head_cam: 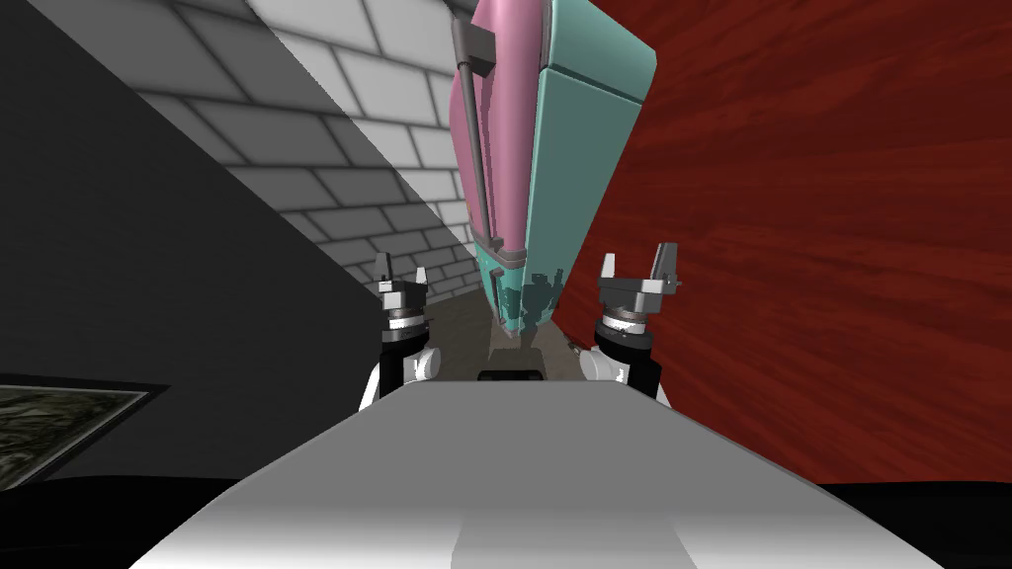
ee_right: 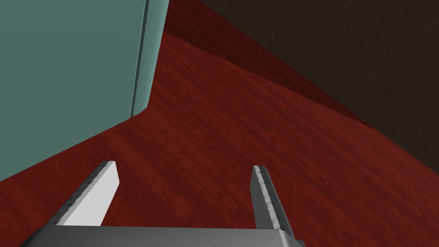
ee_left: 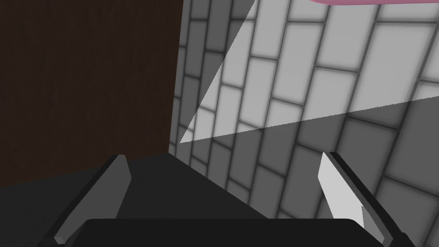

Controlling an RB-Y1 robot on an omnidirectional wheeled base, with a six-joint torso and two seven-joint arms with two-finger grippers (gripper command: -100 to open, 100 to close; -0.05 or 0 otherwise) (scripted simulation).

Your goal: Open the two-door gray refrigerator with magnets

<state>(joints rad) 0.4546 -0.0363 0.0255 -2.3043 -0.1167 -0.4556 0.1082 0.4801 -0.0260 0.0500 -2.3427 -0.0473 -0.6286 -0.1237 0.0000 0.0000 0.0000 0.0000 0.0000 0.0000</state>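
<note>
With left gripper [head_cam: 401, 269] splayed empty, drive nearer, square to the long grey handle [head_cam: 473, 138] on the pink door [head_cam: 506, 119] of the refrigerator [head_cam: 542, 198] ahead between the arms, minding the teal side [head_cam: 585, 148] beside right gripper [head_cam: 637, 265], likewise splayed empty.

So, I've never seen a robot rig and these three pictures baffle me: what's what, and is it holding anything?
The wide picture is from the robot's head, looking down. Its arms end in pincers, the left gripper and right gripper. Ahead stands the fridge, teal with a pink door and a grey handle. The other pictures come from cameras on each hand: the left faces a tiled wall, the right the fridge's teal side and a red wood-grain surface. Both grippers are open, holding nothing.
</note>
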